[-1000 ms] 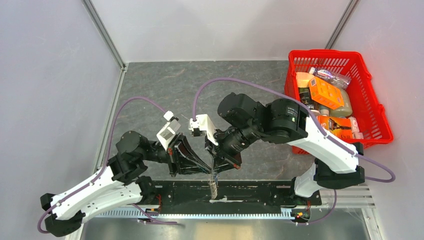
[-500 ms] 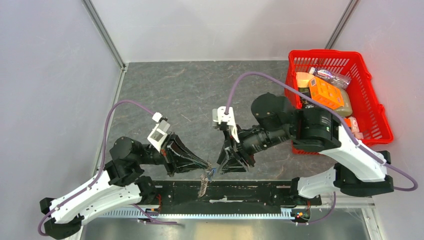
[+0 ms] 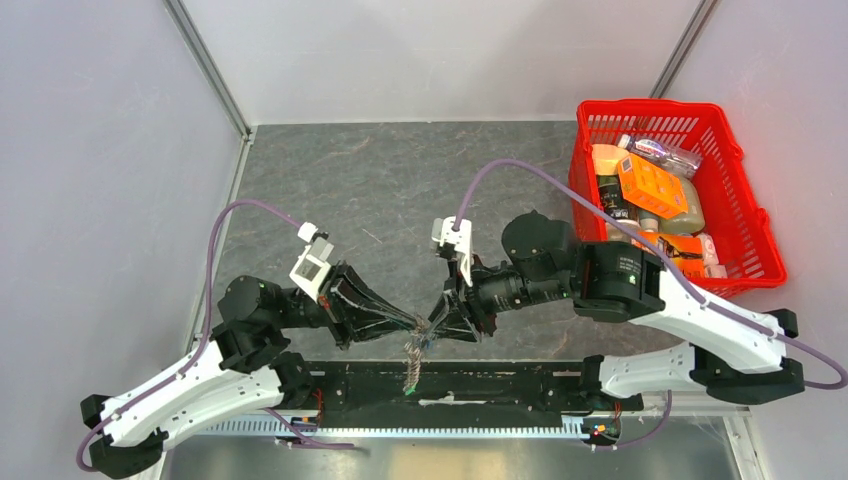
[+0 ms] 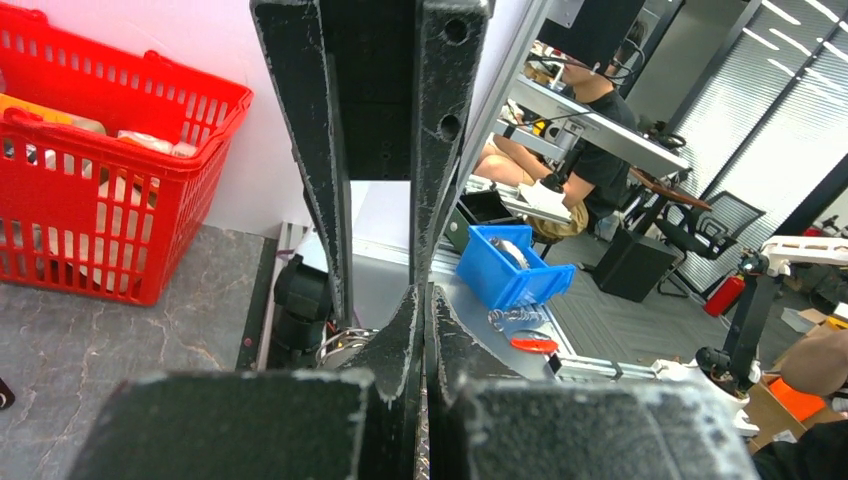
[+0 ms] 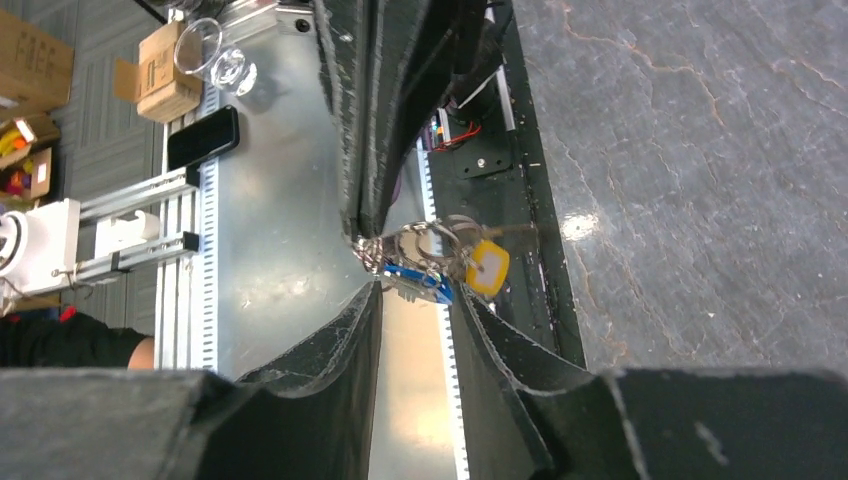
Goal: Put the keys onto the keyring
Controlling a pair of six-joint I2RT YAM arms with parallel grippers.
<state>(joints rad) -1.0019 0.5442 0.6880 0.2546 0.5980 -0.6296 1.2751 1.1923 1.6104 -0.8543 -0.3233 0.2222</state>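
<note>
Left pincer (image 3: 413, 327) clamped shut on the keyring (image 5: 432, 235), fingertips pinching the silver loop at its edge and holding it in the air above the near edge of the tabletop (image 3: 400, 180). Keys (image 5: 487, 268) bunched against the loop: yellow cap and blue cap seen; cannot tell whether each is threaded on. Twisted chain (image 3: 410, 365) hangs straight down from the bunch, over the black base plate (image 3: 500, 385). Right pincer (image 3: 437, 325) faces the left tip to tip, jaws apart, one finger on either side of the key bunch, not visibly touching it. Red basket (image 3: 745, 215) of packaged goods at far right, well apart.
</note>
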